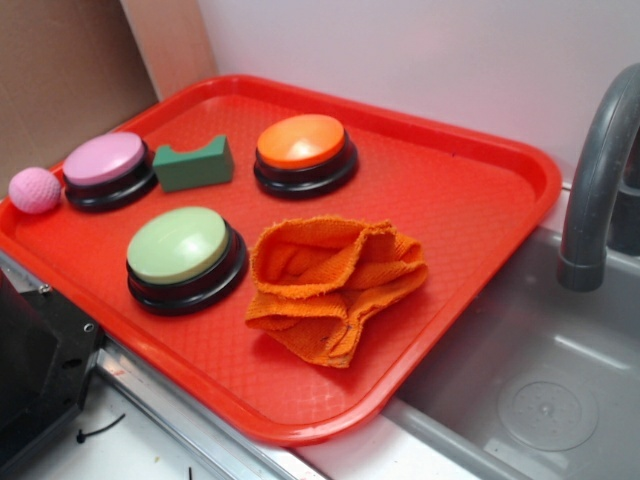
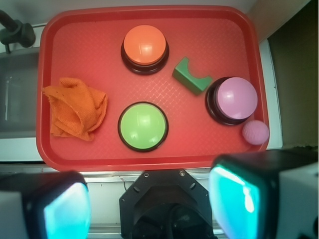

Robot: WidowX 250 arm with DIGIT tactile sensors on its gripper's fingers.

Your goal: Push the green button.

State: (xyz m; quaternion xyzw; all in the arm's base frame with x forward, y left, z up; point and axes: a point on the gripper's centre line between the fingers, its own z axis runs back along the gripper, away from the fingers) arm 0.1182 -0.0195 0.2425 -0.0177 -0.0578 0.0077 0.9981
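A: Tool first. Gripper (image 2: pixel 149 204) seen only from the wrist view: two grey-and-teal fingers (image 2: pixel 65 211) spread wide apart at the bottom edge, nothing between them. It hangs back off the near rim of the tray, high above everything. No contact.

B: Target?

A: Large round pale-green domed plastic button on a black base (image 2: pixel 143 126), ahead of the open jaws, near the tray's front edge. Unobstructed on top, so I judge a straight descent would do.

B: Neighbours?

A: Crumpled orange terry cloth (image 1: pixel 335 283) just beside it, possibly touching the base. Orange domed button (image 1: pixel 303 146) and pink-topped button (image 1: pixel 104 163) further back, small dark green notched block (image 1: pixel 193 164) between them. Pink textured ball (image 1: pixel 35 189) at the tray's edge, beside the pink one.

B: Surface, room?

A: Red textured plastic tray (image 1: pixel 470 200) on a counter; grey sink basin (image 1: pixel 540 380) and grey faucet (image 1: pixel 595 190) alongside, pale wall behind.
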